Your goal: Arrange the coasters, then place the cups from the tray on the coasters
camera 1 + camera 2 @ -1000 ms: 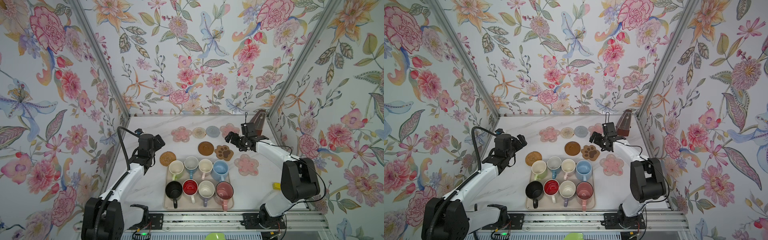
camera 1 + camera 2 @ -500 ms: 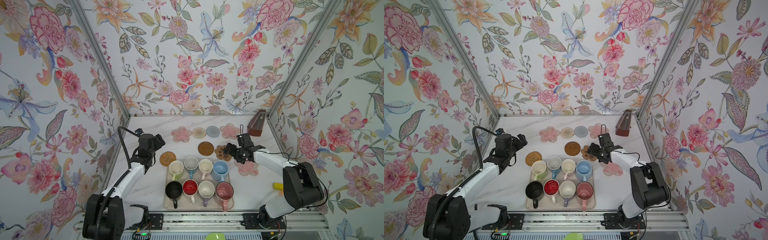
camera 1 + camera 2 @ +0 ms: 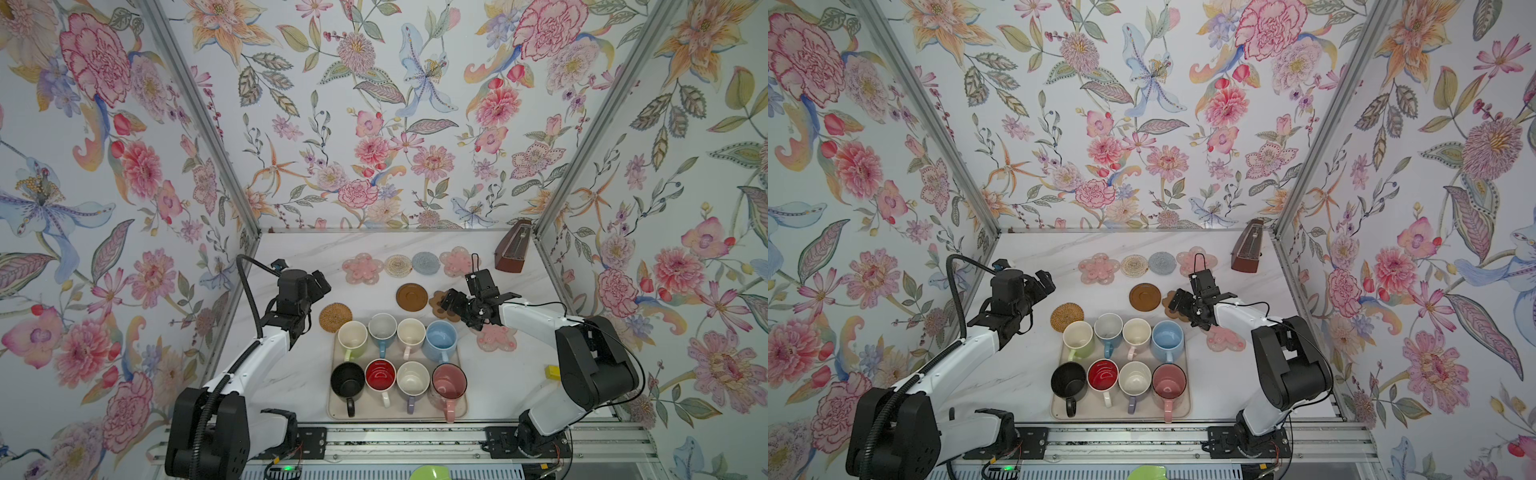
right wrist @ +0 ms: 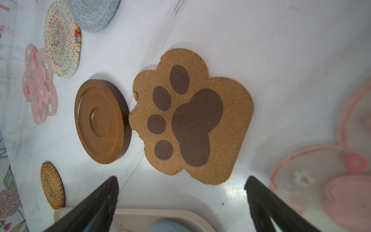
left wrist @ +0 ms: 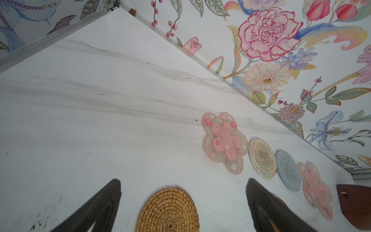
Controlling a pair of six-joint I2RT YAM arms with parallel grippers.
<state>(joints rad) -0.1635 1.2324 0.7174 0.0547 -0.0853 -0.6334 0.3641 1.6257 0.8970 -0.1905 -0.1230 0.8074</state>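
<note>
Several cups stand on the beige tray (image 3: 332,411) at the front, among them a light blue cup (image 3: 441,336) and a black one (image 3: 347,379). The coasters lie behind it. At the back, a pink flower (image 3: 362,268), a beige round (image 3: 397,266), a grey-blue round (image 3: 425,263) and another pink flower (image 3: 457,261) form a row. My left gripper (image 5: 183,181) is open above the tan rattan round (image 5: 168,211). My right gripper (image 4: 181,178) is open and empty, just off the paw coaster (image 4: 192,114), which touches the brown disc (image 4: 101,121). A further pink flower (image 3: 496,338) lies under the right arm.
A brown wooden metronome (image 3: 512,251) stands in the back right corner. A small yellow block (image 3: 552,372) lies by the right arm's base. Flowered walls close in the table on three sides. Bare marble shows at the left back (image 5: 100,100).
My right gripper has come from the back right corner forward and down to the paw coaster beside the tray. The left arm has hardly moved.
</note>
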